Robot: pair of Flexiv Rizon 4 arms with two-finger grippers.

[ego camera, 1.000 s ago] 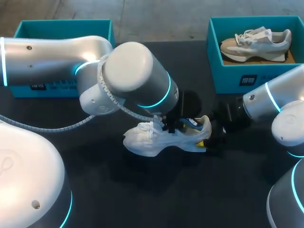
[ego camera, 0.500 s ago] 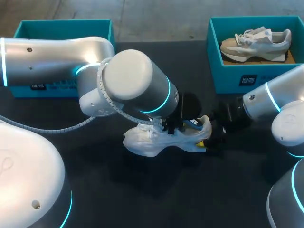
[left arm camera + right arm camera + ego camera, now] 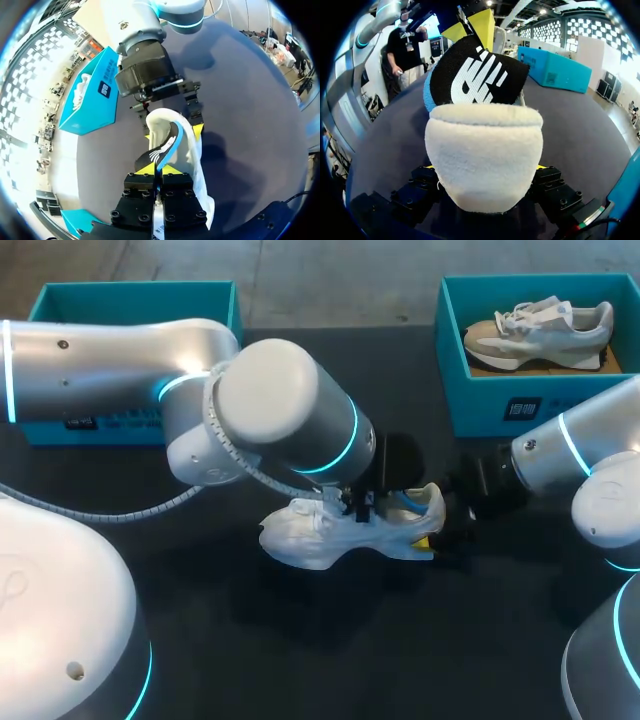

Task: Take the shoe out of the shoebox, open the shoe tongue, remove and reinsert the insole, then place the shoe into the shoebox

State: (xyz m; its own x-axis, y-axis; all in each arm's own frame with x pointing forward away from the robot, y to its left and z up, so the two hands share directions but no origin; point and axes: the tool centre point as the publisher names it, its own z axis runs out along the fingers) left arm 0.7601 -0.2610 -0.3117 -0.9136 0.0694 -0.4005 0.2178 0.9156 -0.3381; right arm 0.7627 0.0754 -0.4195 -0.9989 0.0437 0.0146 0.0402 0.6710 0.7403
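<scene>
Left hand (image 3: 158, 169) pinches the thin black insole (image 3: 475, 75); right hand (image 3: 485, 167) clamps the fleecy-heeled shoe (image 3: 320, 538).

The silver-white left arm (image 3: 120, 365) and right arm (image 3: 600, 440) are glowing with cyan rings. A ribbed grey cable (image 3: 120, 510) is trailing from the left. The black, screw-studded left hand (image 3: 159, 169) is showing yellow tips.
</scene>
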